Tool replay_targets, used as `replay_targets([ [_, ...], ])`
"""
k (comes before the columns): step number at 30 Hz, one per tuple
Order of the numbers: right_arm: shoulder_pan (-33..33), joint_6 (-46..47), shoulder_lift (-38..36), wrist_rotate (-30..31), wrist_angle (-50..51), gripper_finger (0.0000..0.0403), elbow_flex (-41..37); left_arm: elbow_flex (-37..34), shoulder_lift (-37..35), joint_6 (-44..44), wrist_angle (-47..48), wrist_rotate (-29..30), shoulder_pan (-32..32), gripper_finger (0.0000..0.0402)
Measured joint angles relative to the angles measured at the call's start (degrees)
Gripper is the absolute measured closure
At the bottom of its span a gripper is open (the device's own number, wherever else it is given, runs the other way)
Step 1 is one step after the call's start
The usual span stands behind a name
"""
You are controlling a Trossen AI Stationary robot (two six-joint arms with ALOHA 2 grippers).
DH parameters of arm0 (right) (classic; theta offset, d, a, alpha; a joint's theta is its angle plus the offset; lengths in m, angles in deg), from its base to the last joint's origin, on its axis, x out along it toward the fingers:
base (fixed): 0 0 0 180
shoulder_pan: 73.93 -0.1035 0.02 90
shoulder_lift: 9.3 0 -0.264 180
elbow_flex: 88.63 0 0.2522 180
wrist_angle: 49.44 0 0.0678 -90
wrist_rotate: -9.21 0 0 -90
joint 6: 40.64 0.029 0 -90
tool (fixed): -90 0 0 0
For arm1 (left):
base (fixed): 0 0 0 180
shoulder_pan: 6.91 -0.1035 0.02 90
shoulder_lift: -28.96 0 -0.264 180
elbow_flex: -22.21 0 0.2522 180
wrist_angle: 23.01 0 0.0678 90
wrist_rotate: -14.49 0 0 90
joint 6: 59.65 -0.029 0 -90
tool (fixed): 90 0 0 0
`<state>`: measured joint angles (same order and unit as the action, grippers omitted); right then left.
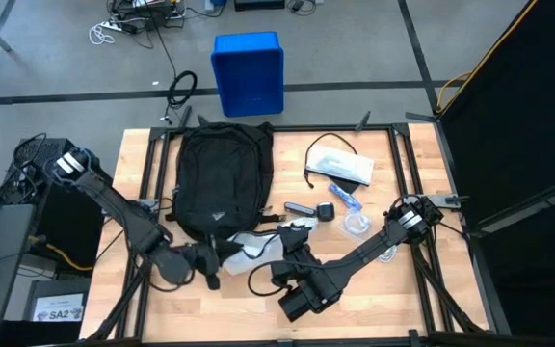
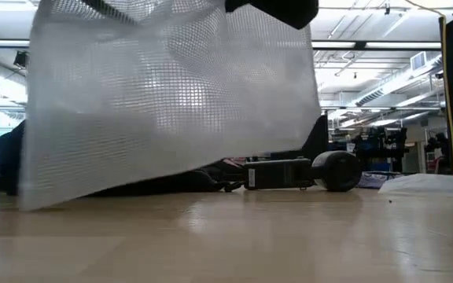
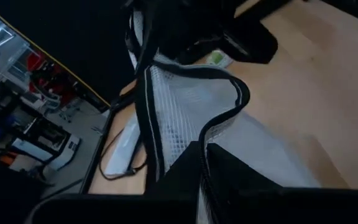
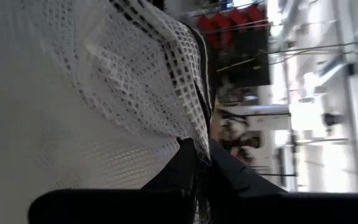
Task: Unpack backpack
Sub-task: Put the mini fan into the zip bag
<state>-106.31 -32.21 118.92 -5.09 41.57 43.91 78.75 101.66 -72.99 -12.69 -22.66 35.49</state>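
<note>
The black backpack (image 1: 222, 178) lies flat on the wooden table's far left part. Just in front of its near end a white mesh pouch (image 1: 251, 247) with a black zip edge hangs between my two grippers; in the low view the mesh pouch (image 2: 171, 102) fills the left and middle, with its lower edge close above the tabletop. My left gripper (image 1: 218, 256) is shut on the pouch's left end. My right gripper (image 1: 281, 253) is shut on its right end. My left gripper pinches the pouch's black-trimmed edge (image 3: 211, 138) between its two shut fingers, coming from the table's left side at a slight downward slant. The mesh bunches and folds over at the fingers and stretches away beyond them. My right gripper pinches the pouch's mesh at an edge (image 4: 199, 144) between its two shut fingers, reaching in from the table's right and near side. The mesh spreads away from the fingertips in soft folds. The pouch hangs below the hold.
Right of the backpack lie a clear bag with a black cable (image 1: 340, 166), a blue item (image 1: 345, 196), two small black items (image 1: 300, 208) (image 1: 325, 211) and a clear wrapper (image 1: 356, 225). A blue bin (image 1: 249, 72) stands on the floor beyond the far edge.
</note>
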Motion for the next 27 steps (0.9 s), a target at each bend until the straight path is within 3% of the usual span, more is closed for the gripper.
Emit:
replay_targets([
  [7,-0.2,4.6,0.0,-10.5,-0.1,0.0403,-0.2,0.5,2.8,2.7,0.3,2.4,2.5,0.0401],
  [17,-0.5,2.2,0.0,-0.1,0.1,0.0403,-0.9,0.5,-2.9,2.8,0.4,3.6,3.5,0.0401],
  [27,-0.8,1.1,0.0,3.8,-3.6,0.0403,-3.5,0.5,-12.3,1.0,0.9,12.5,9.5,0.0366],
])
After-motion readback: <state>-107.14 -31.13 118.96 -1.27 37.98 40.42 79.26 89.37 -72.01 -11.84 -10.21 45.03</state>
